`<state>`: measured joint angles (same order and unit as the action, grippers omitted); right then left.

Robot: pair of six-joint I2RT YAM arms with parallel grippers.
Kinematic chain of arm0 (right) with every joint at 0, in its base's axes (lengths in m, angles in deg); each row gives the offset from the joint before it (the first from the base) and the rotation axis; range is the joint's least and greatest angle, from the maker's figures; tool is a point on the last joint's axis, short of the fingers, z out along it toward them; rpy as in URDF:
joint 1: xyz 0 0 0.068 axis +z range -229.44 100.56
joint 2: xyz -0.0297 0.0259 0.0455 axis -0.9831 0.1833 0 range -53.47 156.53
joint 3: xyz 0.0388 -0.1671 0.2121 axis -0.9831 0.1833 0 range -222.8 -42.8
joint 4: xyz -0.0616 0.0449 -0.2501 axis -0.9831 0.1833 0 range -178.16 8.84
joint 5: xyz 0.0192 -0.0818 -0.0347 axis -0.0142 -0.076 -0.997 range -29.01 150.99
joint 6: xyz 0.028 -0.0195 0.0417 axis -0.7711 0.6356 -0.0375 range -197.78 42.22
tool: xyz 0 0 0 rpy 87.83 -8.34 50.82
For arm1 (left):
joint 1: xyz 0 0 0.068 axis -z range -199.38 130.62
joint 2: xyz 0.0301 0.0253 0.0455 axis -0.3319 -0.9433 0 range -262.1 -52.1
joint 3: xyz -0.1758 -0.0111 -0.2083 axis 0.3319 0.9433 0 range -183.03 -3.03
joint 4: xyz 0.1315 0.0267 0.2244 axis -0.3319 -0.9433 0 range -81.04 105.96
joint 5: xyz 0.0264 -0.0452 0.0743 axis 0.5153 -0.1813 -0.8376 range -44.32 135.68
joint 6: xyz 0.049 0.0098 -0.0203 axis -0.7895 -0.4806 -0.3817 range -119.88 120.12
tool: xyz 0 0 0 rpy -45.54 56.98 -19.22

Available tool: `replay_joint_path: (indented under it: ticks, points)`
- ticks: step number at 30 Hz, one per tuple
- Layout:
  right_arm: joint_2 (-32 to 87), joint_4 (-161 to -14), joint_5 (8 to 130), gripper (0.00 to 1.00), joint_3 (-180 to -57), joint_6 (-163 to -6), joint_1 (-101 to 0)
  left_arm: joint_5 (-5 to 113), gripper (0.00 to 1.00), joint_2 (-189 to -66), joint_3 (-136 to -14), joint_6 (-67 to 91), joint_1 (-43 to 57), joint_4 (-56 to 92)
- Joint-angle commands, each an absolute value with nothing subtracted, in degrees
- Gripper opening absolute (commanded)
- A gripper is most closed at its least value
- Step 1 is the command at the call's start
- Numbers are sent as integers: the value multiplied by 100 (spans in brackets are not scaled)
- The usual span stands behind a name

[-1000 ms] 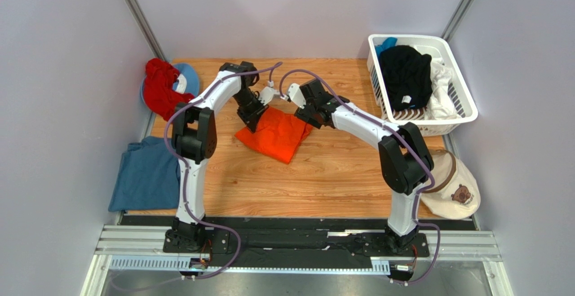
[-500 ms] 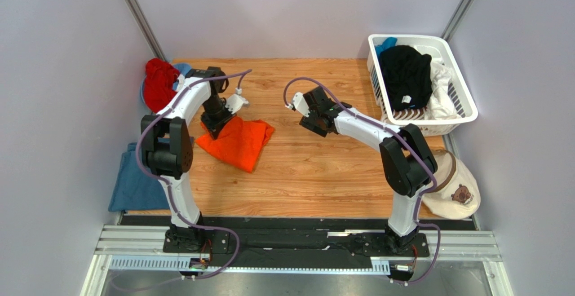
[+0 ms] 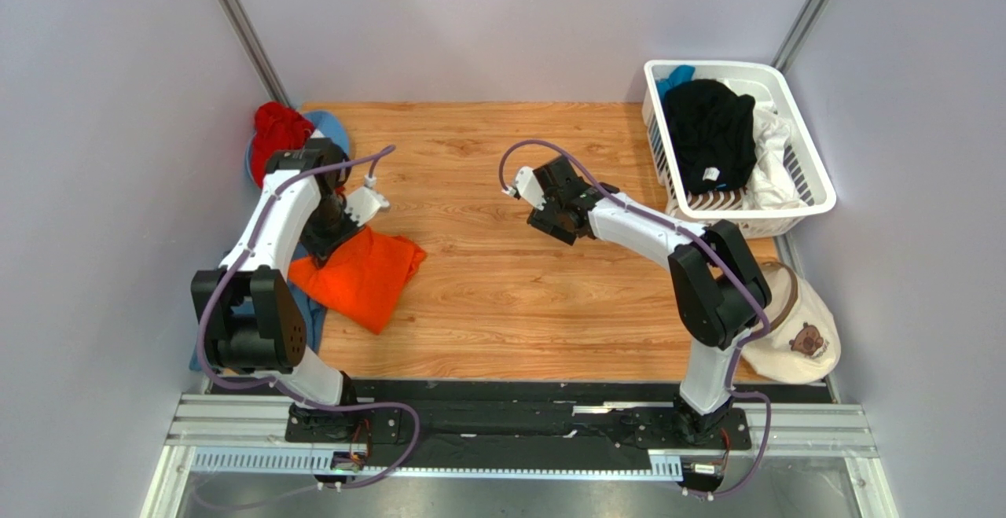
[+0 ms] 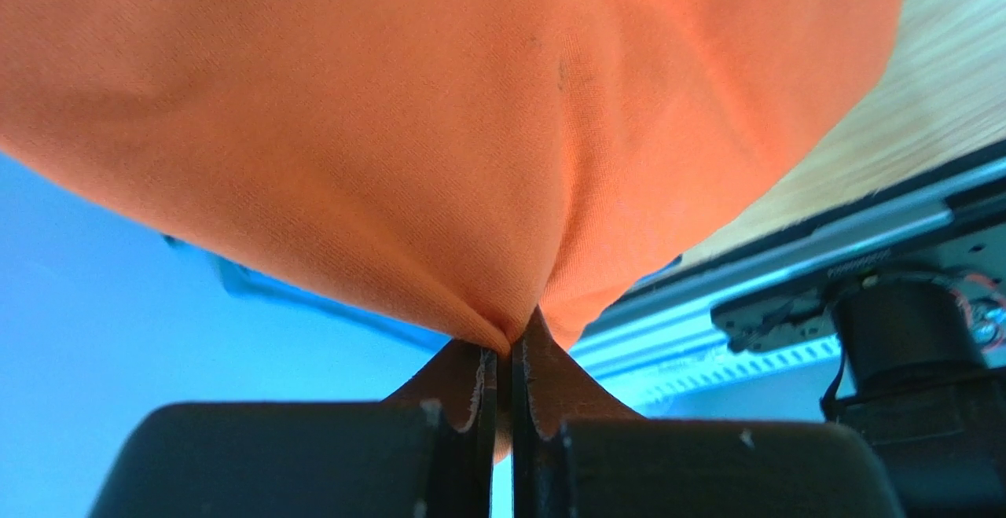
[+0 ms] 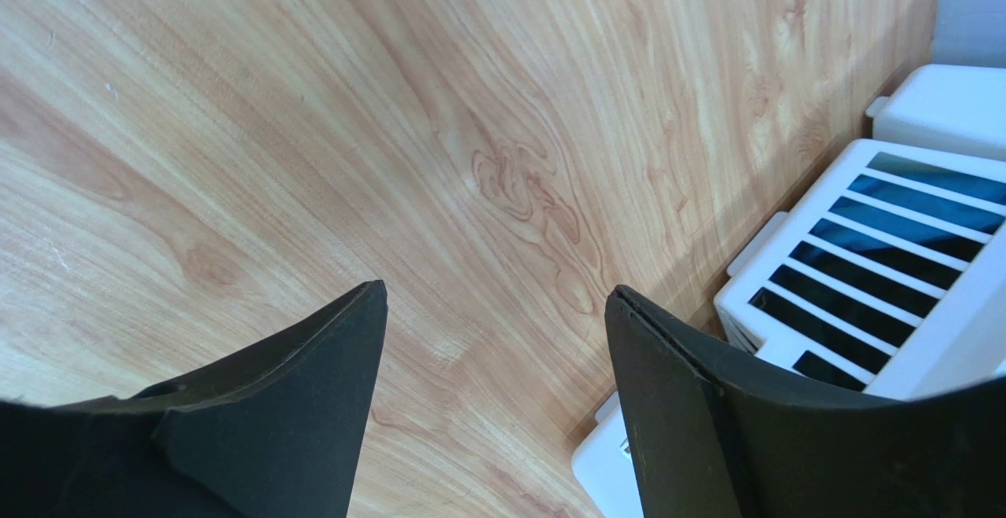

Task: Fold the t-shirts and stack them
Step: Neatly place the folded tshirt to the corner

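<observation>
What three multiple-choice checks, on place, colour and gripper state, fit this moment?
1. The white laundry basket sits: A) far right of the table B) near left C) centre.
2. The t-shirt pinched by the left gripper is: A) black B) orange C) white.
3. The right gripper is: A) shut on cloth B) open, empty C) shut on the basket.
1 A: top view shows it far right. 2 B: orange cloth fills the left wrist view. 3 B: jaws apart over bare wood.
</observation>
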<state>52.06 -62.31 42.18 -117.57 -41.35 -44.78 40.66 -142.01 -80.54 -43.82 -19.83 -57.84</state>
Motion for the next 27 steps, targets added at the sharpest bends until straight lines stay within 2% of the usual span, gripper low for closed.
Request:
replay_joint_path:
  ticks: [1,12,20,27]
  points:
    - [4900,-6311,4280,73,-11689,-4236,-4428,3628,0,-13894,-7756,-4812,-2667,-5638]
    - [4962,-6249,4271,73,-11716,-4262,-4402,3443,0,-13559,-7325,-5814,-4442,-5391]
    - [5041,-6188,4254,73,-11734,-4288,-4323,3521,0,-14182,-7360,-6201,-5725,-4890]
    - [5103,-6083,4254,73,-11769,-4280,-4314,3645,0,-14596,-7053,-6123,-6271,-4171]
